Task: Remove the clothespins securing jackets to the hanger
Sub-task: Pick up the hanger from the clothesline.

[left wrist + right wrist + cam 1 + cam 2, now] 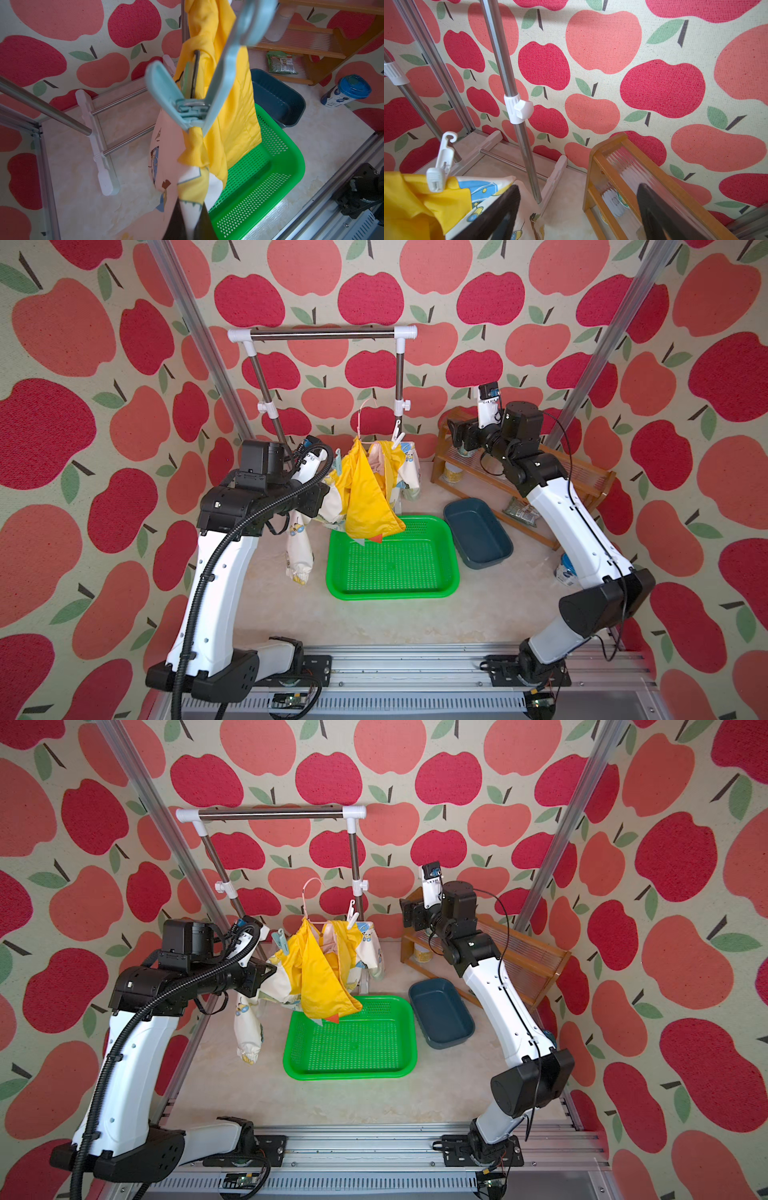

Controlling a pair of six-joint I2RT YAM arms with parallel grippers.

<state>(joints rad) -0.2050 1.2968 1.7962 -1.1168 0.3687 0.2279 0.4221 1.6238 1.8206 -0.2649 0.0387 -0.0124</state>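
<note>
The green basket [390,572] lies nearest, at 6 o'clock of the garments. The left gripper [190,207], at 9 o'clock, is clamped on the cream printed jacket [299,556]. The yellow jacket [365,497] hangs with it on the pink hanger [360,423]. A teal clothespin [187,112] bites the 9 o'clock shoulder and a white clothespin [439,166] the 3 o'clock shoulder. The right gripper [578,187], farther at 3 o'clock, is spread wide and empty.

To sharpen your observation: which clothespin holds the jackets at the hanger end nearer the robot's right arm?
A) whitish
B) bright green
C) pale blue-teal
A: the whitish plastic clothespin clips the bright yellow jacket there; the pale blue-teal plastic clothespin sits at the opposite end.
</note>
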